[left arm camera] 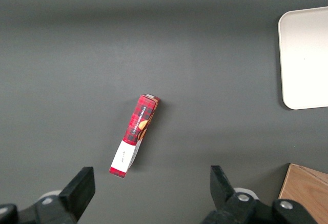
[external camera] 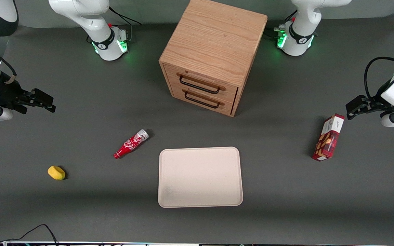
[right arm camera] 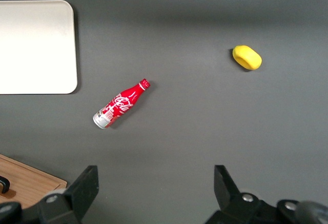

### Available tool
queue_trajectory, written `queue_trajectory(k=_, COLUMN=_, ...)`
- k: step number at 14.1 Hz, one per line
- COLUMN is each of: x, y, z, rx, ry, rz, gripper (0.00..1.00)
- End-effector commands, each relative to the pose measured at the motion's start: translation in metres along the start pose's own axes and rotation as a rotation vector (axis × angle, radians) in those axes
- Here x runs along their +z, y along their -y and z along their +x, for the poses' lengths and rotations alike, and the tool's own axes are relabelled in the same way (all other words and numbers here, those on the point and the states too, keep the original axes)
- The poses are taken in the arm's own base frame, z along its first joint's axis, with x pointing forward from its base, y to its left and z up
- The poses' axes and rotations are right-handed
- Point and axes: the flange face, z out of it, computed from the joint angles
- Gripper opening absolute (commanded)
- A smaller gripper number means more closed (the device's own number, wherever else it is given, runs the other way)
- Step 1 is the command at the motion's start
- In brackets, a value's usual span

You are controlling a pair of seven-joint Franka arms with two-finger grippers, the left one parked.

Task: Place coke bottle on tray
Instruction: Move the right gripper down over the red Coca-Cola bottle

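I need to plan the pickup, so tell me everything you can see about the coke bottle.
The coke bottle is small, slim and red with white script, a silver-grey base end and a narrow red neck. It lies on its side on the dark table, apart from the tray, its neck pointing toward the front camera. Nothing touches it. The gripper hovers above the table, away from it, fingers open.

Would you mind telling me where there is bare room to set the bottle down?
The tray is bare throughout. The coke bottle lies on the table beside it; the open gripper hovers toward the working arm's end. Nowhere is crowded.
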Motion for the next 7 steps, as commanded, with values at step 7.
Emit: queue_trajectory(k=7, x=0.0046, y=-0.003, z=0.0028, rx=0.008, ry=0.005, rz=0.013, gripper=1.0)
